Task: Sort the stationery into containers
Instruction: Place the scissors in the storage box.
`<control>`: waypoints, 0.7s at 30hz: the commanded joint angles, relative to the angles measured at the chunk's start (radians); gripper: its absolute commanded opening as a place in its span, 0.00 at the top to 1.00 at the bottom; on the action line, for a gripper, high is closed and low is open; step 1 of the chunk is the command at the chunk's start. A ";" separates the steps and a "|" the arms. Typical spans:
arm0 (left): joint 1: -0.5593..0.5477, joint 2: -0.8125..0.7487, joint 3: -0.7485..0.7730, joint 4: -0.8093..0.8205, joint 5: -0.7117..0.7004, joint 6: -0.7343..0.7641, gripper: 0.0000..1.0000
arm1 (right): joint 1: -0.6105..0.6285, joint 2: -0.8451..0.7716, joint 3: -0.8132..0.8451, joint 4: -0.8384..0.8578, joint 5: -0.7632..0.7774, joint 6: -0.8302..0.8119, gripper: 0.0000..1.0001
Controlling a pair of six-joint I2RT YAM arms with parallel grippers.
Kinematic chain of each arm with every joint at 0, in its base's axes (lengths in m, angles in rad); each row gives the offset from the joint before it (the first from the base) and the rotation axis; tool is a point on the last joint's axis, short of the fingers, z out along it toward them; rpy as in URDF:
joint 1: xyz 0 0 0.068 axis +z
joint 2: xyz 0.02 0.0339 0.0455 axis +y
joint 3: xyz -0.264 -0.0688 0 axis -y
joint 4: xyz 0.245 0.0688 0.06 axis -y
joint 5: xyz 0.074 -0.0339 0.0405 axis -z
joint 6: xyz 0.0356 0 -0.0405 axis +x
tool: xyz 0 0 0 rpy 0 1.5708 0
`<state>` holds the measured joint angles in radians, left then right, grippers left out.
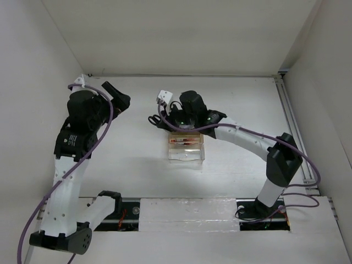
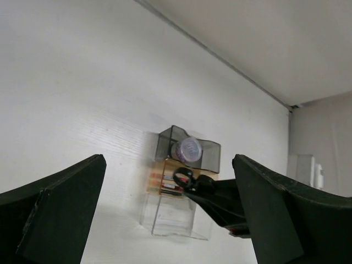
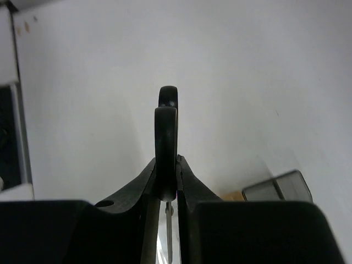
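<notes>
Leftmost, the left gripper [image 1: 117, 94] is listed: raised above the white table [image 1: 137, 165], well apart from the bins, its jaws spread wide with nothing between them. Next, the small black-handled scissors [image 1: 155, 120] are recorded, gripped by the right gripper [image 3: 166, 170]. Its jaws are closed narrowly on the scissors, and the handle loops are seen edge-on, standing out past the fingertips, in the right wrist view. The scissors are held near the far end of the bin row, slightly to its left. Three joined translucent bins are entered at the table's centre. The smoky grey bin [image 2: 209, 154] is placed farthest from the arm bases and contains the round pale lavender piece [image 2: 187, 148]. The amber bin [image 1: 201, 141] is placed in the middle, with red pens [image 1: 184, 141] laid in it. The clear bin [image 1: 187, 155] is placed nearest. A dark pen cannot be made out with certainty.
</notes>
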<state>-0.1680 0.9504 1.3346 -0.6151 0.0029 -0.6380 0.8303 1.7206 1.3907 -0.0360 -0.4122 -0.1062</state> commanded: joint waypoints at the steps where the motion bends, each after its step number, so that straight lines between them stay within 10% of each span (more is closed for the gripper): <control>1: 0.010 0.007 -0.084 -0.025 -0.034 0.060 0.00 | 0.020 -0.026 0.115 -0.393 0.072 -0.219 1.00; 21: 0.010 -0.021 -0.264 0.032 -0.113 0.187 0.00 | -0.023 -0.101 -0.078 -0.519 0.085 -0.296 1.00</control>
<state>-0.1616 0.9451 1.0851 -0.6254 -0.1062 -0.4816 0.8055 1.6672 1.3136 -0.5648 -0.3138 -0.3786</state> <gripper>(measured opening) 0.997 0.189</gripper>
